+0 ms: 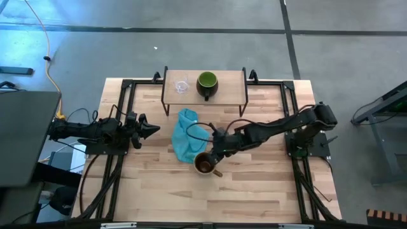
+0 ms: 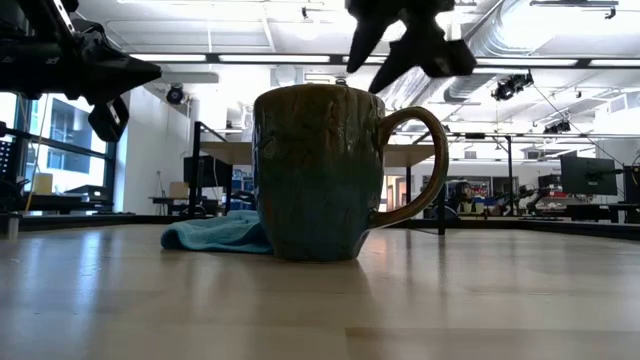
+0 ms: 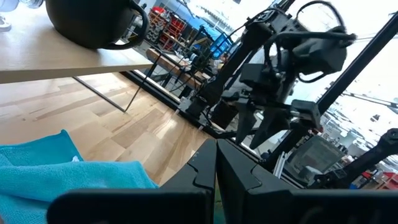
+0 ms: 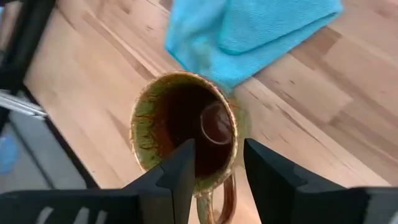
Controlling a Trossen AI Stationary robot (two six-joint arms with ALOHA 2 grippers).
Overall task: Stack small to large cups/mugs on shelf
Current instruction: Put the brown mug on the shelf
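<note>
The olive-tan mug [image 1: 204,164] stands upright on the desk [image 1: 159,197], touching the edge of the teal cloth [image 1: 184,141], its handle turned to the right and slightly toward the front edge of the desk. You should treat it as a heavy, stiff ceramic piece with a glossy glaze, so it can slip and would chip if it drops. The right claw [image 4: 214,163] hovers just above its rim with the fingers spread apart, holding nothing; one finger is over the brown inside and the other outside, beside the handle. I think the wall near the handle is a good place to pinch. The dark mug [image 1: 206,83] and the tiny glass cup [image 1: 182,85] already stand on the shelf [image 1: 232,79]. The left claw [image 1: 149,129] waits at the left side, its fingers closed and empty.
</note>
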